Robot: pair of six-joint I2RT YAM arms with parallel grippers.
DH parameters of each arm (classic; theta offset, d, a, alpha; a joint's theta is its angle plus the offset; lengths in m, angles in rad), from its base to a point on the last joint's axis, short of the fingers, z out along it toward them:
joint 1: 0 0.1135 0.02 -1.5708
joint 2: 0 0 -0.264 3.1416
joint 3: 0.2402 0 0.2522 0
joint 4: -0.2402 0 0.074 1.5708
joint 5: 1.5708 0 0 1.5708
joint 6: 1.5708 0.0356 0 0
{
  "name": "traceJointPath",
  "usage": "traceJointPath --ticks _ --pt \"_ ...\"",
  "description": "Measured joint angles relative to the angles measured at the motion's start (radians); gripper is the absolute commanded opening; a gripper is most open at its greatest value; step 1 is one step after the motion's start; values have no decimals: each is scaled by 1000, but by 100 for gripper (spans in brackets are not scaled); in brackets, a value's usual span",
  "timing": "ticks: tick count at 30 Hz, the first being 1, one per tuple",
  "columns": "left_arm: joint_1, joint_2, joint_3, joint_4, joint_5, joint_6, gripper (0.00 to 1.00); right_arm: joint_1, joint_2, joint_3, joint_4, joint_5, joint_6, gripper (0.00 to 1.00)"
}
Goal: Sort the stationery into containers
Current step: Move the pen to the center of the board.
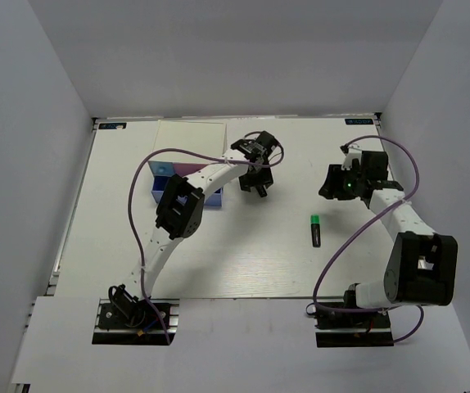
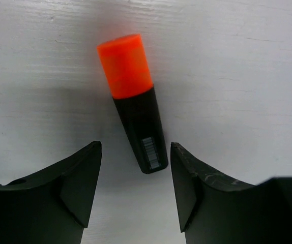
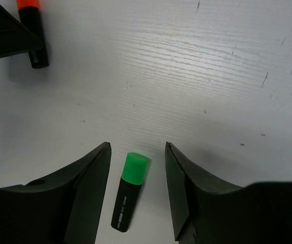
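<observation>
Left gripper (image 2: 136, 150) is seen spread over a smooth, tapered orange-capped highlighter (image 2: 133, 107) toward the far edge of the table (image 1: 259, 262), barcode label blurred.

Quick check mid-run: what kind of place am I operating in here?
Probably a lab robot test cell: a bare white table boxed in by plain white panels, the left arm and right arm bolted at its near edge, with a drawer box and green highlighter set out.

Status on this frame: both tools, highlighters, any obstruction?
Left tool open, straddling orange highlighter at its black end, ungripped. Right tool part open beyond green highlighter, lying flat. No obstruction seen.
</observation>
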Motion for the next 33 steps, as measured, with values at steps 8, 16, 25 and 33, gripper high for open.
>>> traceJointPath --ticks 8,16,25,33 --pt "0 41 60 -32 -24 -2 59 -6 -48 -36 27 -19 3 53" --pt "0 74 94 -48 -39 2 55 -9 -79 -65 40 -25 8 53" --pt "-3 50 38 -62 -77 55 49 -14 -80 -79 60 -38 40 53" --pt "-3 -28 -103 -46 -98 115 33 -14 -80 -79 60 -58 46 54"
